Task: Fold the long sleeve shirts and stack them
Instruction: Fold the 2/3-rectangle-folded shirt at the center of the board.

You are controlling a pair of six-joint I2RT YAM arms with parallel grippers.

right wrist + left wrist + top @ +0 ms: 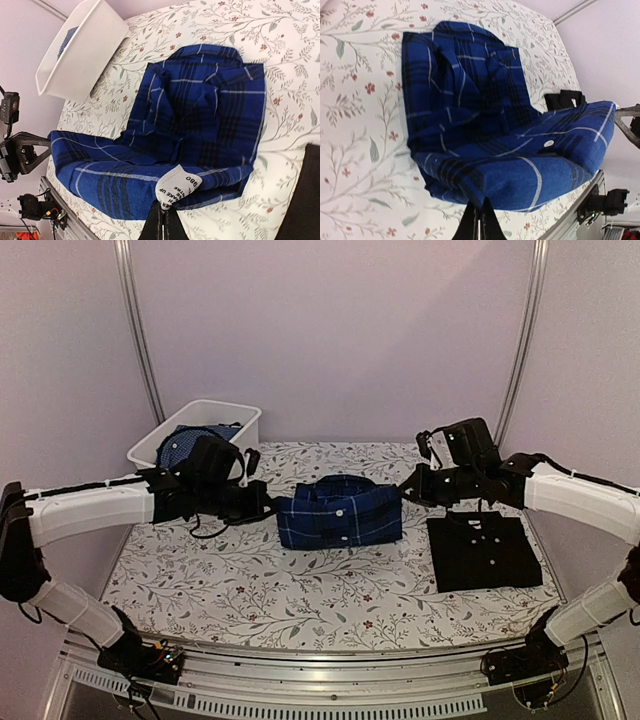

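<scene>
- a white plastic bin (222, 418), rectangular with rounded corners, sits behind and left of the plaid shirt (340, 512). the blue dotted cloth (185, 445) inside it is mostly hidden by the left arm's wrist.
- the left arm reaches in low from the left of the plaid shirt, forearm nearly level. the left end effector (262, 506) is pinched tight on the shirt's left edge. in the wrist view it (478, 210) shows only as dark closed tips, cut off at the bottom.
- the plaid shirt lies mid-surface, folded to a rough rectangle of soft navy-and-blue weave with thin white lines. its collar is at the far side, and a small white button (548, 143) shows on it. its near layer hangs raised above the floral-printed surface (250, 590).
- the right arm comes in from the right of the plaid shirt, wrist bent down. the right end effector (408, 486) is clamped shut on the shirt's right edge, beside a white printed label (181, 186). its tips (162, 212) are cut off too.
- the black shirt (484, 550) lies right of the plaid shirt and apart from it. it is a flat, square fold, and its dark cloth hides most detail.
</scene>
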